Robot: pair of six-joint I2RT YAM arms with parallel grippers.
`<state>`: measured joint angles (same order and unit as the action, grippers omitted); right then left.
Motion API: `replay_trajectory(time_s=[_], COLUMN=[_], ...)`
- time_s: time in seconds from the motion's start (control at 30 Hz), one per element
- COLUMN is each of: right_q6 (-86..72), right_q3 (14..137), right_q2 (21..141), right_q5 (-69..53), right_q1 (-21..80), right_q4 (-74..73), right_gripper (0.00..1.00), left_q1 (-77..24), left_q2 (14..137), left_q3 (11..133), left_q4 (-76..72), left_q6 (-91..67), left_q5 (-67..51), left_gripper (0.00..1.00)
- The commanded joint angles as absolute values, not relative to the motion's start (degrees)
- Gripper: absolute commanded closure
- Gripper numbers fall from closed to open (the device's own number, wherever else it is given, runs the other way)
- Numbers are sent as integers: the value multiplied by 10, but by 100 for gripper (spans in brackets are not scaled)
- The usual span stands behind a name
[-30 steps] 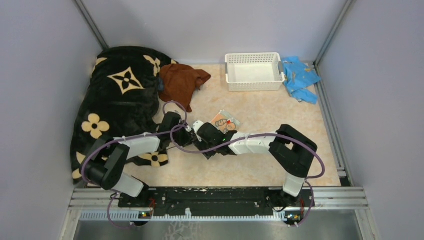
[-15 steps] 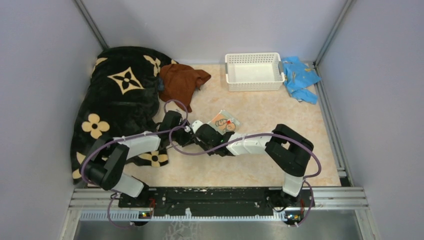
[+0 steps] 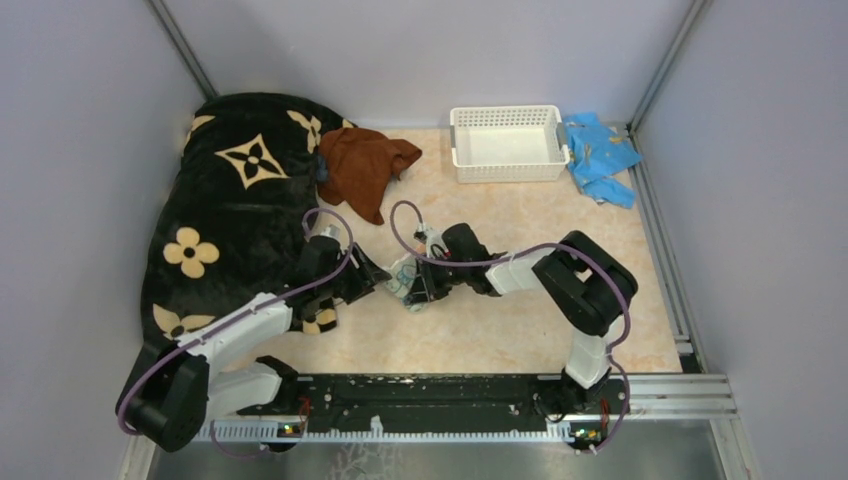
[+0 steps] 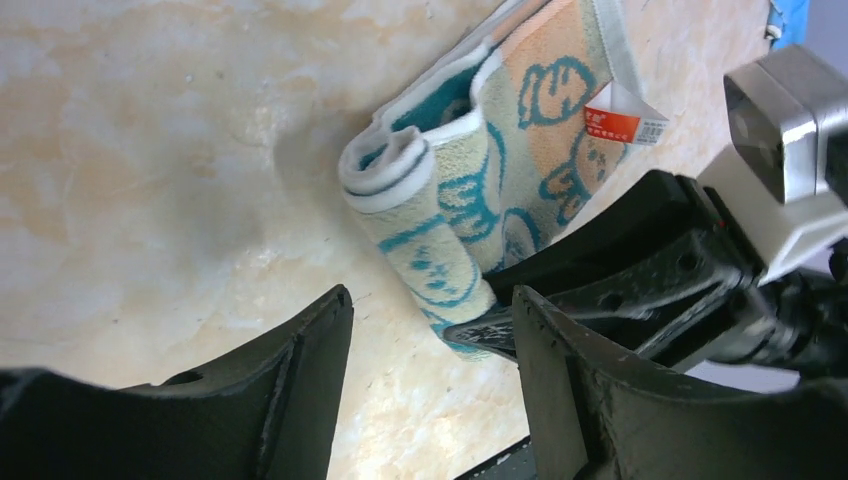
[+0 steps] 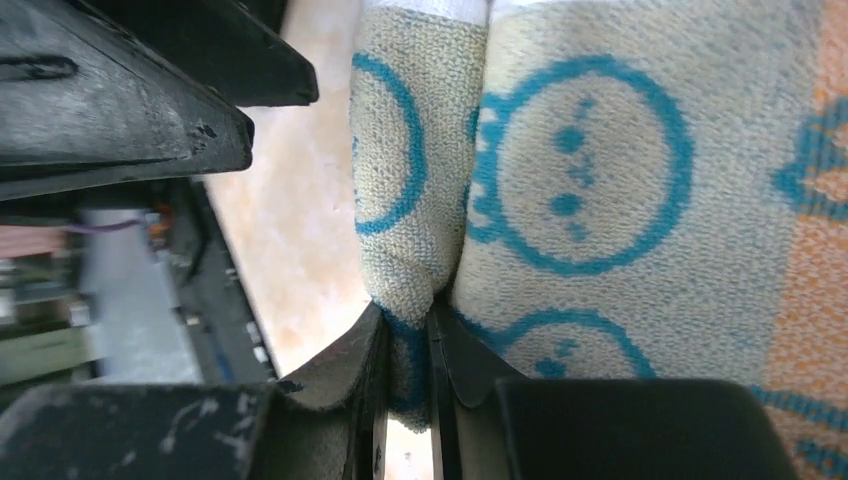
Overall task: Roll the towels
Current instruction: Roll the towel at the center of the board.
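At mid-tabletop (image 3: 500, 330) the half-rolled teal towel (image 4: 425, 215) lies 11-to-5 o'clock in the left wrist view, its near end clamped in the right end effector (image 5: 408, 335), with the left end effector (image 4: 430, 298) spread apart just at its 6 o'clock.

- Setting: robotics lab test cell, not a home or a shop.
- Enclosure: plain pale grey-lilac panel walls (image 3: 80, 150) on three sides, joined by bare aluminium extrusion posts (image 3: 185, 45).
- Work surface: beige marbled table (image 3: 520, 220), boxed in by those walls.
- Hardware: black-and-white jointed left arm (image 3: 240, 322) and right arm (image 3: 590, 290), both mounted on a slotted aluminium rail (image 3: 430, 395) at the near edge. Loose purple cables (image 3: 326, 212) loop along them.
- Props: white perforated plastic basket (image 3: 505, 112), black plush blanket with tan flowers (image 3: 240, 190), rust-brown crumpled towel (image 3: 360, 165), bright light-blue cloth (image 3: 600, 155), small teal-and-white patterned towel (image 4: 440, 210).
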<state>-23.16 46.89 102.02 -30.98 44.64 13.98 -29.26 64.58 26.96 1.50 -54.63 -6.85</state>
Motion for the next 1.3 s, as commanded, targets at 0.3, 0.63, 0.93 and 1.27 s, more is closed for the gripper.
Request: replay_trajectory(time_s=[0.3,0.63,0.93,1.27], right_q6=[-559,-432,-187,-75], right_q3=[372,392,495,558], right_q2=[1150,1058,874,908], right_q5=[-528,-464,-182,82], right_q1=[343,341,432,599], right_q4=[497,309,-54,-107], right_gripper=[86,69,50,52], left_q1=[-293,-294,-296,-297], left_q2=[760,865,885,894], left_q3=[278,317,327,331], left_q4=[-84,-80,-64,-59], left_q6=[-553,-554,-555,-555], left_q5=[-105,-107,-101,-105], left_gripper=[40,50,51,51])
